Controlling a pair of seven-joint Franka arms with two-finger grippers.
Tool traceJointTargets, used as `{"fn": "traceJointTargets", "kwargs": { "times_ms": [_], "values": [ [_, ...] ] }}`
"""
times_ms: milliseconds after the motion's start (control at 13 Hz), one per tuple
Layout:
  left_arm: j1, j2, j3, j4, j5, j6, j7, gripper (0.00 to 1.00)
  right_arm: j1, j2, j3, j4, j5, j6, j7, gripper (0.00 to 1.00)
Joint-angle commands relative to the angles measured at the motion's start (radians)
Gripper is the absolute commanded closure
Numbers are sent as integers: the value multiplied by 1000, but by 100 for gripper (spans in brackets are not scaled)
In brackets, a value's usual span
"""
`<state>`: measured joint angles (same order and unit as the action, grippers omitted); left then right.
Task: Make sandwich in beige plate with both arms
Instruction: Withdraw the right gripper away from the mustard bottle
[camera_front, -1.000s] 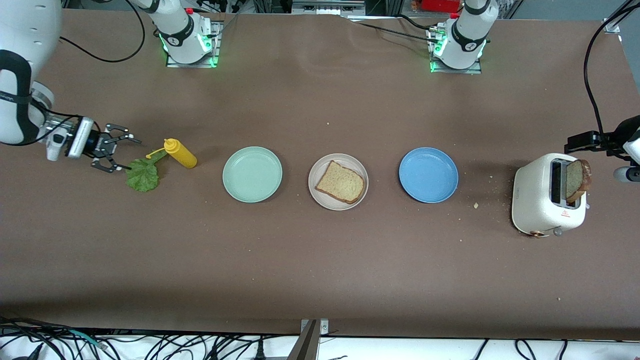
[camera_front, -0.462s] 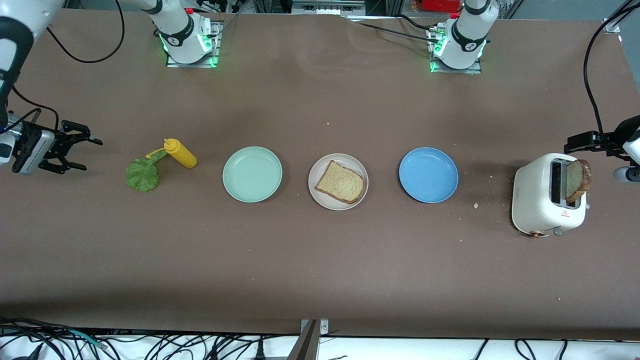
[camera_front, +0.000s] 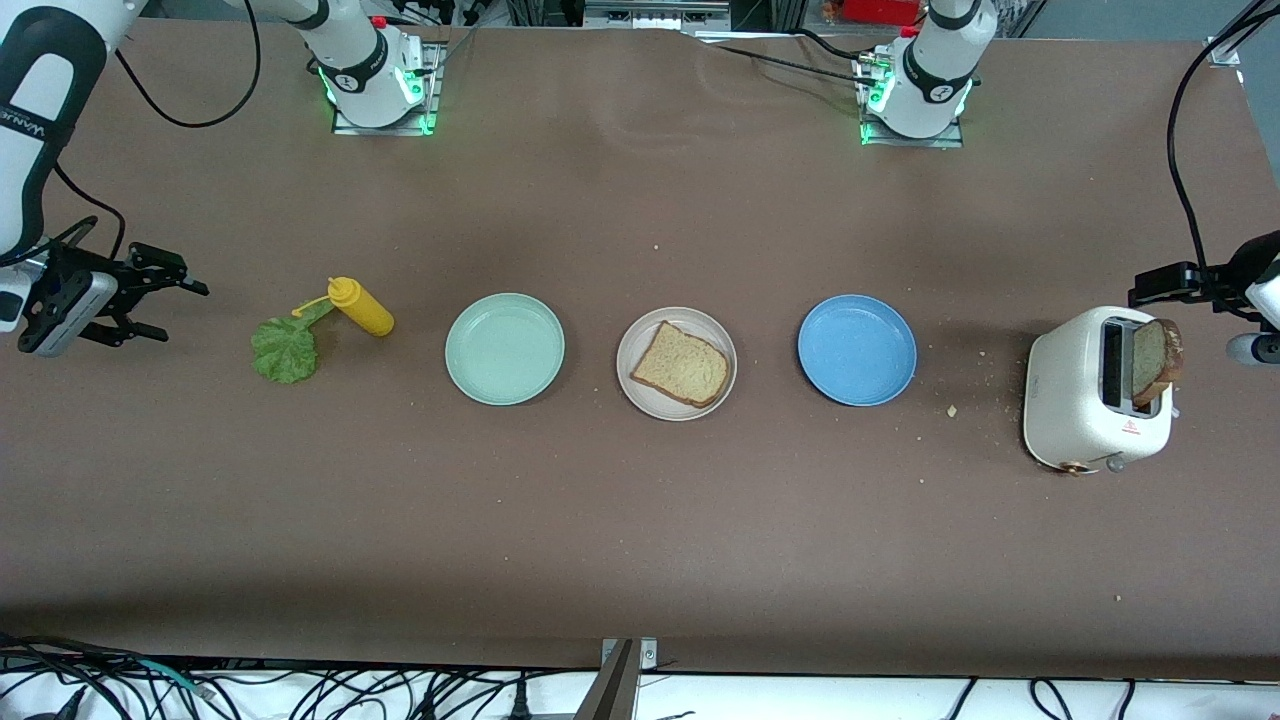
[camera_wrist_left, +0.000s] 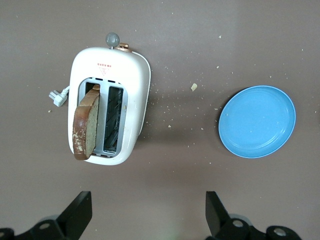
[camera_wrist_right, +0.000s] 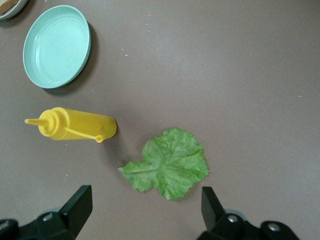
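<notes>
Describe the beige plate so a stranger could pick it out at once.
Three round plates sit in a row across the table. The beige plate is the middle one, between the mint-green plate and the blue plate. Only it holds a bread slice.

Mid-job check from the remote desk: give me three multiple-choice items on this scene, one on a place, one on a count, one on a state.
1. The bread slice out of the toaster lies on:
A. mint plate
B. beige plate
C. blue plate

2. Plates on the table:
A. two
B. three
C. four

3. The right pincer is:
A. open, empty
B. shut on lettuce
C. holding the bottle

Answers:
1 B, the slice rests on the middle plate.
2 B, mint plate, beige, blue plate.
3 A, its fingers stand apart, clear of the lettuce leaf.
</notes>
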<state>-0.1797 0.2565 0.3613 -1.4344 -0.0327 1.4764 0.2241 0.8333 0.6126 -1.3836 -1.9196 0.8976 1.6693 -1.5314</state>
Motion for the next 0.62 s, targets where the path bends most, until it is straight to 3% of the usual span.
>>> {"fn": "traceJointTargets", "kwargs": {
  "times_ms": [0,308,538],
  "values": [
    [2,-8,-5,-1,24,4,20,0,3,3,-9,72,-48,-19,164,2],
    [0,-8,-5,-1,24,4,20,0,64,12,3,93,-155,3,539,2],
    [0,-9,-5,-1,24,4,20,0,26,-4,142,135,-339,65,804,2]
  ]
}}
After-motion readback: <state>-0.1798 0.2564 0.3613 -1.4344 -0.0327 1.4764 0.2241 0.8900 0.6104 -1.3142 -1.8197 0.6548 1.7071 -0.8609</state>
